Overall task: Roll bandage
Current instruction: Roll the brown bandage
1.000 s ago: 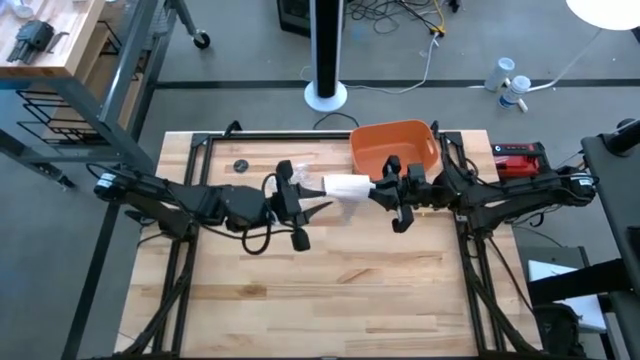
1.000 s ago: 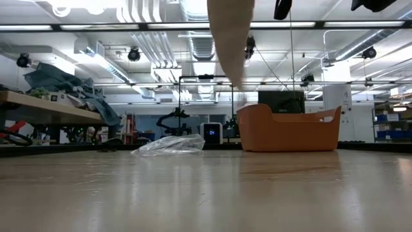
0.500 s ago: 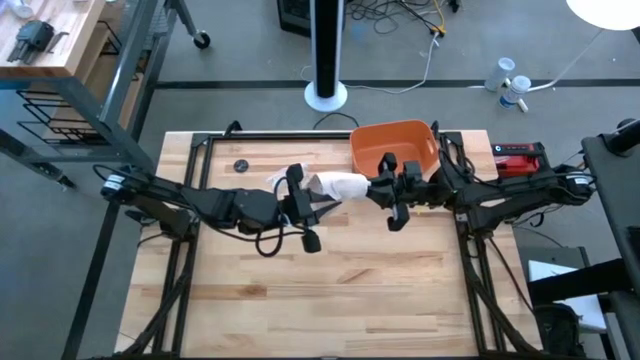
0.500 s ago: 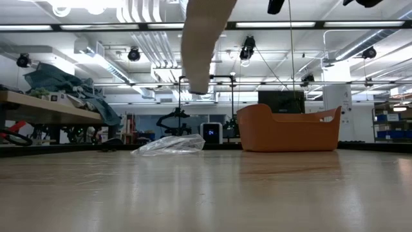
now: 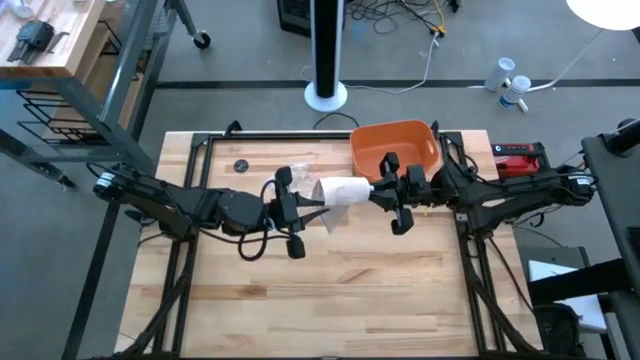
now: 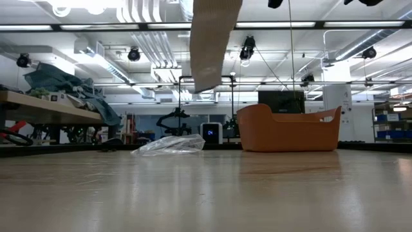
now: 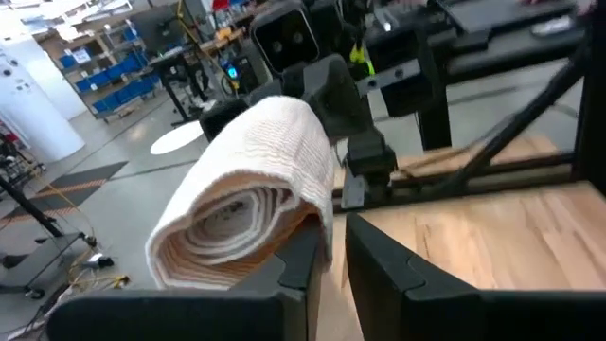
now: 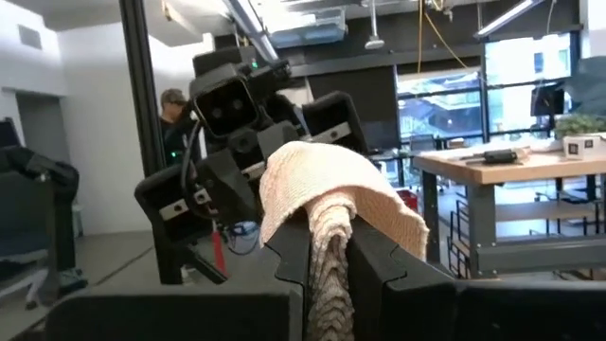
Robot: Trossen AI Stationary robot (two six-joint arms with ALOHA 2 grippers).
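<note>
Fingers of the right gripper (image 8: pixel 329 248) pinch the bandage (image 5: pixel 343 190); the left gripper (image 7: pixel 336 248), nearly closed at the roll, has drawn back slightly, so rolling continues.

Apart from the blue digits on a small device in the background, no legible text, label, brand, number or sign is found on anything shown in these views.

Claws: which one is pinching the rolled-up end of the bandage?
The right claw. Its fingers sit at the thick roll of the bandage. The right claw is shut on the rolled-up layers.
</note>
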